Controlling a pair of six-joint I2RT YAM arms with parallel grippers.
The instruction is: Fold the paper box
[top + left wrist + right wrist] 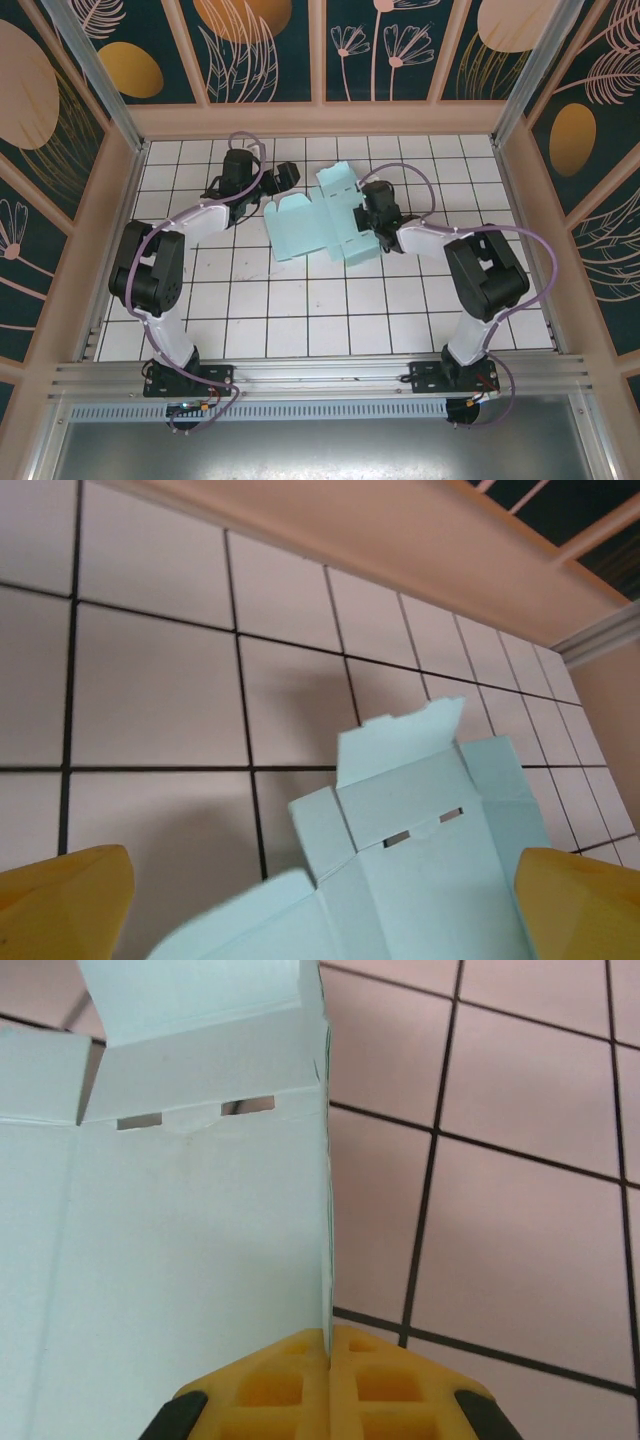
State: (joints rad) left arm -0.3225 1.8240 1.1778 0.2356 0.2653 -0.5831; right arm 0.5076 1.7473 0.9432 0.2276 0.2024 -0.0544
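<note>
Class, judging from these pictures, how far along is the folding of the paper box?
Done: the box is creased, with some flaps lifted. In hand: right gripper shut on its edge; left gripper open near the other end. Left: closing it, since it lies spread out.

One paper box (312, 226), one tiled table (300, 322), one left gripper (278, 182) and one right gripper (364, 214)

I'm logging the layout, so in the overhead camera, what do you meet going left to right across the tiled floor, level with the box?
Left end effector, open → paper box → right end effector, shut on the box's right-hand edge.
</note>
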